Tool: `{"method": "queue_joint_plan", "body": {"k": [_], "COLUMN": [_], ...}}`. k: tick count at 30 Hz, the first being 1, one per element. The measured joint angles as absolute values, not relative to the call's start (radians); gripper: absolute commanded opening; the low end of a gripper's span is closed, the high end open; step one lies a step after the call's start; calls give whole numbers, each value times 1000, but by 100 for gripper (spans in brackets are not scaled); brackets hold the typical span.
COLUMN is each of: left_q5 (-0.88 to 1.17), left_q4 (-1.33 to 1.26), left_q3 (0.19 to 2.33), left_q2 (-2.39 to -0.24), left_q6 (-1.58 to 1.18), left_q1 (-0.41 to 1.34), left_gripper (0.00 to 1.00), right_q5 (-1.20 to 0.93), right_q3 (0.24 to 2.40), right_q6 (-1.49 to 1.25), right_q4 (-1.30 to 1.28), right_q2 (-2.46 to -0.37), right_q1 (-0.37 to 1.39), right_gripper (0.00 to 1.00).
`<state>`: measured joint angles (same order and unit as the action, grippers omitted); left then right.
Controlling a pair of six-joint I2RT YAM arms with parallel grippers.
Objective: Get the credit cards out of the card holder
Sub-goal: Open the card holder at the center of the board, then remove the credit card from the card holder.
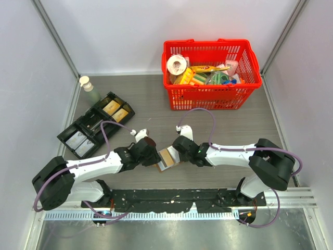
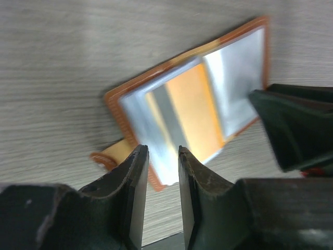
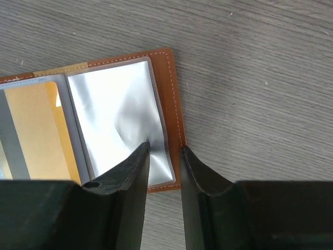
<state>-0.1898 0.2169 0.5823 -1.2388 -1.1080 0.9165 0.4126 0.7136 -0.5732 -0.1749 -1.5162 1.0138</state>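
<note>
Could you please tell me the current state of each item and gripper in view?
card holder: open, sleeves facing up, between both grippers.
orange card: inside a clear sleeve, not yet removed.
right gripper: partly open at the holder's cover edge.
left gripper: fingers narrowly apart at a sleeve edge; grip unclear.
red basket: filled with items.
black tray: several compartments occupied.
bottle: upright, capped.

Brown card holder, orange card
</note>
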Motion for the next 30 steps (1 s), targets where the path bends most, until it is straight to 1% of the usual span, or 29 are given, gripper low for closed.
{"method": "queue_joint_plan", "body": {"k": [5, 12, 15, 16, 20, 22, 27, 30], "left_q5": [-221, -271, -284, -289, -295, -295, -291, -283], "left_q4": [224, 238, 268, 274, 321, 335, 338, 331], "left_q3": [475, 353, 342, 343, 385, 421, 516, 558], "left_q2": [-1191, -1018, -971, -962, -957, -957, -957, -982], "left_q6": [-1130, -1195, -1202, -1201, -1187, -1175, -1145, -1127], "left_q1": [916, 917, 917, 917, 917, 917, 917, 917], "left_gripper": [29, 27, 28, 29, 32, 34, 36, 33], "right_q5": [407, 386, 371, 363, 335, 328, 307, 296], "right_q3": [709, 707, 709, 710, 727, 747, 817, 845], "right_q6": [-584, -598, -599, -599, -598, -596, -579, -567], "right_q4": [-155, -142, -152, -160, -231, -262, -279, -273], "right_q2": [-1516, -1514, -1509, -1505, -1472, -1449, -1391, -1383], "right_q1": [1014, 1013, 1012, 1013, 1012, 1012, 1013, 1012], "right_gripper": [34, 36, 41, 46, 58, 59, 59, 49]}}
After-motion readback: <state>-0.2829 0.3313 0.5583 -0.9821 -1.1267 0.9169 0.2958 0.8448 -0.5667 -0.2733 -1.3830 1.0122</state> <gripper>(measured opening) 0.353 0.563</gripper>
